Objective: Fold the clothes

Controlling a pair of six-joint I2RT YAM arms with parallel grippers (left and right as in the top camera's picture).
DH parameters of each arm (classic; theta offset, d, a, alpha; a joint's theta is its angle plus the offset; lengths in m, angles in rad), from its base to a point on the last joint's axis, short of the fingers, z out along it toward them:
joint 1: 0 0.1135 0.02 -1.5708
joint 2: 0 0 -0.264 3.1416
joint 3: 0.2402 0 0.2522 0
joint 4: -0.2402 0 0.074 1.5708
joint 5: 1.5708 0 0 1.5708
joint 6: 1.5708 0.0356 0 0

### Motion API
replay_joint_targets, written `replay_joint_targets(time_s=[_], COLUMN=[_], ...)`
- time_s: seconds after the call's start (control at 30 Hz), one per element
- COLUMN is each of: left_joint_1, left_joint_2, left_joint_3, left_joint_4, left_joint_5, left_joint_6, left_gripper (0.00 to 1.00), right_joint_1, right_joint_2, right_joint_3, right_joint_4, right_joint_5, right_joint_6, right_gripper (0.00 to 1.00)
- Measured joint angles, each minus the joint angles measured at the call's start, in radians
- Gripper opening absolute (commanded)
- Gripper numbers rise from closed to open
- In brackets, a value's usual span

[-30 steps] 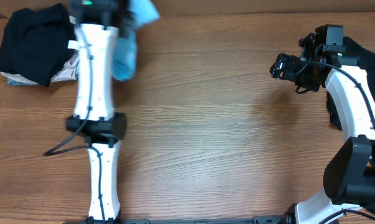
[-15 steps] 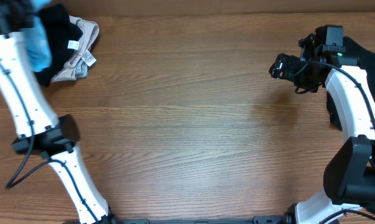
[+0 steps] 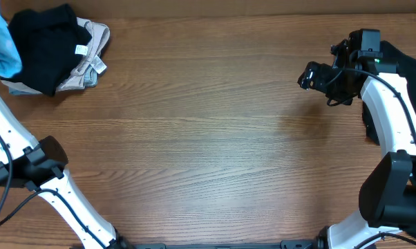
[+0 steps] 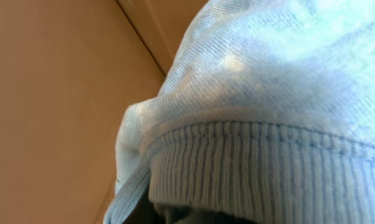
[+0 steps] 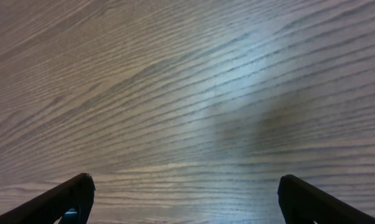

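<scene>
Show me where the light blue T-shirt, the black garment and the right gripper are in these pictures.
light blue T-shirt [image 3: 2, 52], overhead view, bunched cloth at the left edge
black garment [image 3: 45, 41], overhead view, its middle
right gripper [image 5: 187, 200], right wrist view, midway between its fingertips

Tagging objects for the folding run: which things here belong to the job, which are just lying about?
Job: blue shirt; black garment; beige garment; dark cloth at the right edge.
Not the job: wooden table only.
</scene>
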Motion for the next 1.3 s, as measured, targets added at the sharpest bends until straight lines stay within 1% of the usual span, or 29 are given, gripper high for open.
replay_joint_targets(time_s=[0.17,0.37,0.5,0.53,0.6,0.67,0.7,0.73,0.77,0.87,0.93,1.03,1.13,1.3], left_joint_1=[-0.003,-0.010,-0.052,-0.065,-0.105,-0.152,-0.174,-0.200,-0.222,-0.286,-0.322,-0.352,-0.357,-0.352], left_joint_2=[0.000,0.000,0.000,0.000,0.000,0.002,0.004,0.009,0.016,0.041,0.056,0.061,0.061,0.012], left_joint_3=[-0.188,-0.306,-0.380,-0.390,-0.418,-0.441,-0.448,-0.453,-0.454,-0.458,-0.460,-0.453,-0.391,-0.261], left_joint_4=[0.082,0.152,0.175,0.179,0.187,0.192,0.197,0.201,0.206,0.212,0.212,0.192,0.135,0.013], left_joint_5=[-0.035,-0.039,-0.011,-0.007,0.003,0.014,0.018,0.023,0.027,0.037,0.043,0.047,0.048,0.047], left_joint_6=[0.000,-0.001,-0.003,-0.003,-0.006,-0.004,-0.005,-0.005,-0.005,-0.008,-0.012,-0.035,-0.068,-0.100], left_gripper=[0.06,0.08,0.20,0.25,0.45,0.70,0.86,0.97,1.00,1.00,1.00,1.00,1.00,1.00], right_joint_1=[0.000,0.000,0.000,0.000,0.000,0.000,0.000,0.000,0.000,0.000,0.000,0.000,0.000,0.000], right_joint_2=[0.000,0.000,0.000,0.000,0.000,0.000,0.000,0.000,0.000,0.000,0.000,0.003,0.005,-0.002], right_joint_3=[0.000,0.000,0.000,0.000,0.000,0.000,0.000,0.000,0.000,0.000,0.000,0.021,0.096,0.301], right_joint_4=[-0.015,-0.016,-0.016,-0.016,-0.016,-0.017,-0.018,-0.019,-0.021,-0.023,-0.019,-0.044,-0.087,-0.239], right_joint_5=[-0.007,-0.008,-0.008,-0.008,-0.008,-0.008,-0.008,-0.008,-0.008,-0.006,-0.006,-0.005,-0.003,-0.003], right_joint_6=[0.000,-0.001,0.000,-0.001,0.000,0.000,0.000,0.000,0.000,-0.001,0.000,0.000,-0.001,-0.001], right_gripper=[0.98,0.98,0.98,0.98,0.98,0.98,0.98,0.98,0.95,0.95,0.98,1.00,1.00,1.00])
